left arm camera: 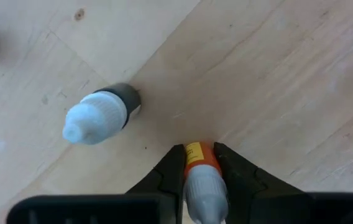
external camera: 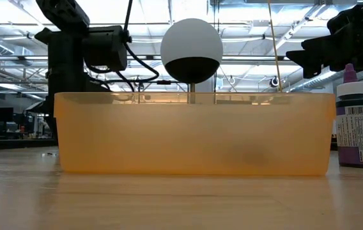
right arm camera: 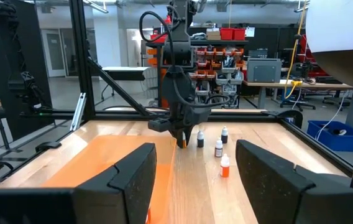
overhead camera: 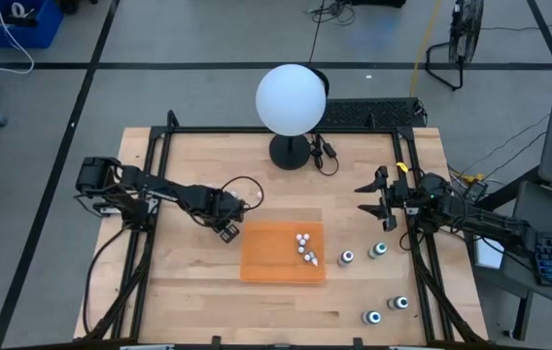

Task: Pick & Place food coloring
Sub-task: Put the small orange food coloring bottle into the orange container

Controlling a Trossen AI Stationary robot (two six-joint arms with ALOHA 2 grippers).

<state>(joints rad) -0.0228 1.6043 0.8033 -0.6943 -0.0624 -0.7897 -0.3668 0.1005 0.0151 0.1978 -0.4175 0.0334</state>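
Note:
The food coloring is spread about. Small whitish bottles (overhead camera: 305, 249) lie in the orange tray (overhead camera: 266, 261). Several dark bottles with white-ringed tops (overhead camera: 347, 258) stand on the wood to the tray's right. More small bottles (right arm camera: 219, 148) stand near my left gripper (overhead camera: 227, 230), which is at the tray's far-left corner, shut on a small orange bottle (left arm camera: 196, 163). A dark bottle with a white cap (left arm camera: 99, 115) stands close beside it. My right gripper (overhead camera: 373, 199) hovers open at the table's right side, touching nothing; its fingers (right arm camera: 133, 180) frame the right wrist view. My left gripper pinches the orange bottle between its two fingers (left arm camera: 170, 168), on the orange body (left arm camera: 194, 152) just below the grey-white cap (left arm camera: 204, 193). The fingers come from above, pointing down, and the bottle stands upright between them. Whether its base rests on the table I cannot tell.
The large white globe lamp (overhead camera: 291, 99) stands on its black base at the table's far middle, with a cable beside it. The tray's tall wall (external camera: 194, 134) fills the low view, with a purple bottle (external camera: 357, 121) to its right. Black frame rails run along both table sides.

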